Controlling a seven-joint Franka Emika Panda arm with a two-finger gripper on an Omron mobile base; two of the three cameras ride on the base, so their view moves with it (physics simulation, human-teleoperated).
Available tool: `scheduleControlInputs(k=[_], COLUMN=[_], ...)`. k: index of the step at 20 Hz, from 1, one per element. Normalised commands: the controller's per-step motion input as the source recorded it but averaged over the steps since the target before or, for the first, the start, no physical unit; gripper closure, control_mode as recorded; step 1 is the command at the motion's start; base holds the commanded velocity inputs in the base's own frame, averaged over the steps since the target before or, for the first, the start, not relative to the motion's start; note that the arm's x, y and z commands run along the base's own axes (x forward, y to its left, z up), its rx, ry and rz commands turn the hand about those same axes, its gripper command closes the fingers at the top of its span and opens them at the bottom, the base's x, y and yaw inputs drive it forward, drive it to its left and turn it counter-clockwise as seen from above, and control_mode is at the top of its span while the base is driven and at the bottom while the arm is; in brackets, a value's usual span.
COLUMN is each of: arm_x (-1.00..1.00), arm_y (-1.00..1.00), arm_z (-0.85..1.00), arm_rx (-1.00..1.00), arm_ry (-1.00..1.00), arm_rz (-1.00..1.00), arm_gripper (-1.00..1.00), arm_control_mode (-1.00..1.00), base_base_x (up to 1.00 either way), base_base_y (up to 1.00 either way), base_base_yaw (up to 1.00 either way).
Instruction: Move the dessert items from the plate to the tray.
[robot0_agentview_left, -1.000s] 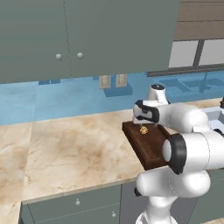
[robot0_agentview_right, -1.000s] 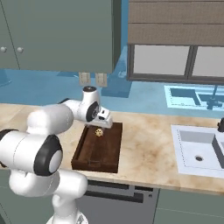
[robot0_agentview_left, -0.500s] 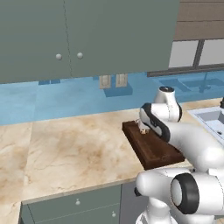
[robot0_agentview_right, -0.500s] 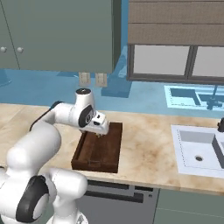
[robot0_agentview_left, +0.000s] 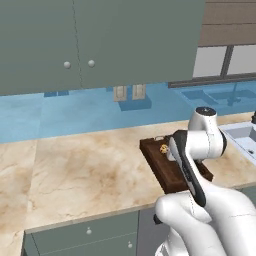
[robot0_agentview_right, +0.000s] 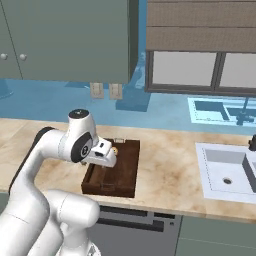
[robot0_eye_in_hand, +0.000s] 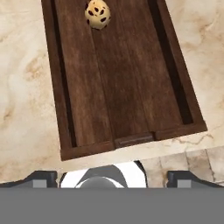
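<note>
Cookie (robot0_eye_in_hand: 97, 13), tan with dark specks, lay in the far end of the wooden tray (robot0_eye_in_hand: 127, 87) in my hand view, straight ahead of the gripper (robot0_eye_in_hand: 112, 176) along the tray's long axis. I read the gripper as spread wide with nothing between its tips. Tray sat flat on the marble counter (robot0_eye_in_hand: 22, 78).

Left base view: cookie (robot0_agentview_left: 163, 148) sat near the tray's (robot0_agentview_left: 159, 165) back end, toward the blue backsplash (robot0_agentview_left: 90, 112), with my arm over the tray's right part. Grey-green cabinets (robot0_agentview_left: 100, 40) hung above.

Right base view: gripper (robot0_agentview_right: 106, 156) hovered over the tray (robot0_agentview_right: 122, 167), the cookie (robot0_agentview_right: 115, 149) just beyond it. White sink (robot0_agentview_right: 227, 172) lay well apart to the right. I could not find the plate or the pale lump, so I judged the next move a swing away from the tray.
</note>
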Motion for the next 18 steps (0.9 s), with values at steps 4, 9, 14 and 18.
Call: scheduleControlInputs(k=[4, 9, 14, 18], arm_x=[-0.43, -0.47, -0.31, -0.06], arm_y=[0.09, 0.05, 0.0, 0.0], arm_z=[0.71, 0.44, 0.02, 0.01], arm_rx=[-0.04, 0.0, 0.03, 0.0], arm_ry=[0.04, 0.0, -0.01, 0.0], arm_rz=[-0.02, -0.06, -0.02, 0.0], arm_gripper=[-1.0, -1.0, -1.0, -1.0], arm_control_mode=[-1.0, -1.0, -1.0, -1.0], base_base_x=[0.0, 0.0, 0.0, 0.0], base_base_y=[0.0, 0.0, 0.0, 0.0], base_base_yaw=[0.0, 0.0, 0.0, 0.0])
